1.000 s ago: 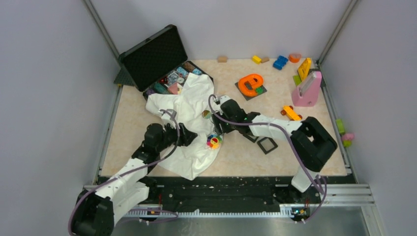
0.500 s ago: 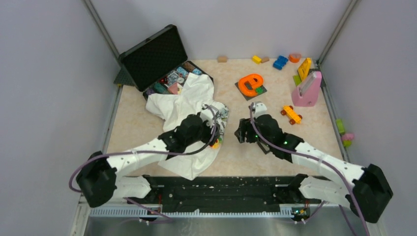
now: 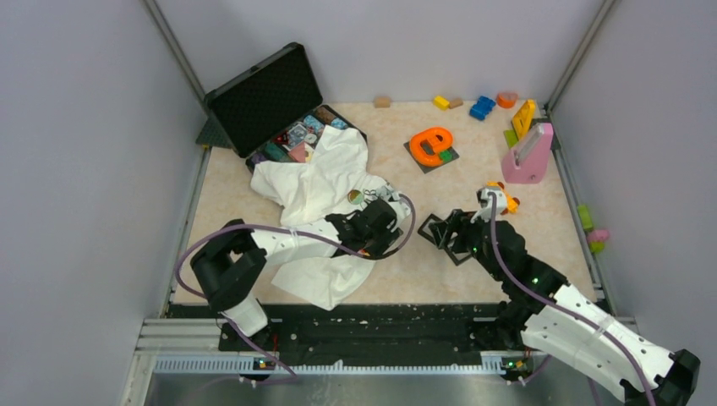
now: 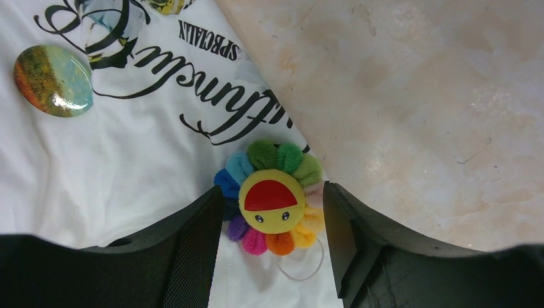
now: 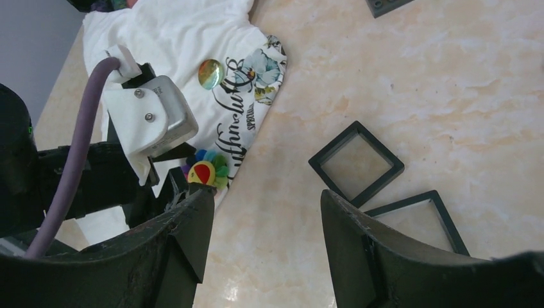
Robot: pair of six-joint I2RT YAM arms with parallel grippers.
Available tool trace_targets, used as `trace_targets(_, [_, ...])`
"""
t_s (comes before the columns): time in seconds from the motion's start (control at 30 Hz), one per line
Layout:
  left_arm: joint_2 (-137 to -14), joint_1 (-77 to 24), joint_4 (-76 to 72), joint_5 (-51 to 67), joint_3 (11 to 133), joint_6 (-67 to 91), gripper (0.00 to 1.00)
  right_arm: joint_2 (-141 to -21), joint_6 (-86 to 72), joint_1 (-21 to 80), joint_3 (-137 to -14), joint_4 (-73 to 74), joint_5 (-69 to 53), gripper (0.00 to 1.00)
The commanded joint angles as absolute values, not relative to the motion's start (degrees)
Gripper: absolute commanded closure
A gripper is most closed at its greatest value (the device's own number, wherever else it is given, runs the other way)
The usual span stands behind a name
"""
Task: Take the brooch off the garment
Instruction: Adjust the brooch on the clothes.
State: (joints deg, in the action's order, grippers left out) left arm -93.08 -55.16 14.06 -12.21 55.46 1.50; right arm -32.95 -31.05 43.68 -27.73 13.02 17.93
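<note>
The brooch (image 4: pixel 272 196) is a small flower with a yellow-and-red face and coloured petals. It sits on the white T-shirt (image 4: pixel 96 160) near its edge, beside dark script lettering. My left gripper (image 4: pixel 271 215) is open with one jaw on each side of the brooch, not closed on it. In the top view the left gripper (image 3: pixel 376 233) lies over the T-shirt (image 3: pixel 313 182) and hides the brooch. My right gripper (image 5: pixel 263 212) is open and empty above bare table, right of the brooch (image 5: pixel 205 168); it also shows in the top view (image 3: pixel 440 233).
A round shiny badge (image 4: pixel 53 80) is also on the shirt. Two black square frames (image 5: pixel 356 160) (image 5: pixel 420 221) lie near the right gripper. An open black case (image 3: pixel 262 97), an orange letter toy (image 3: pixel 431 144), a pink block (image 3: pixel 528 156) and small blocks stand at the back.
The right gripper has pulled back to the right, away from the brooch, toward the black frames. The left gripper has moved right across the shirt and now straddles the brooch.
</note>
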Motion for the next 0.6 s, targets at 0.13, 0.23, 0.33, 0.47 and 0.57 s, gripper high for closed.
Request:
trace_targets(0.13, [-95.93,-57.34,16.49,-16.84,58.28,1.42,0.4,-32.4,-33.86,43.24,-28.56,15.12,17.54,0.36])
trace_targets(0.23, [-96.01,-58.07,16.39,-17.73,58.43,1.49,0.39,-32.82,-33.92,43.24,-28.53,14.93,17.28,0.36])
trace_targets(0.33, [-95.53,-59.9,15.75,-19.65,58.25,1.21,0.38,-33.21,-33.79,43.25,-28.65,15.16,17.26,0.36])
trace_targets(0.47, [-95.42,-61.2,14.23,-19.98,57.75,0.53,0.38,-33.14,-33.83,43.24,-28.19,15.17,17.33,0.36])
trace_targets(0.57, [-95.92,-61.23,14.15,-20.51,58.2,0.53,0.39,-33.13,-33.76,43.24,-27.95,15.22,17.15,0.35])
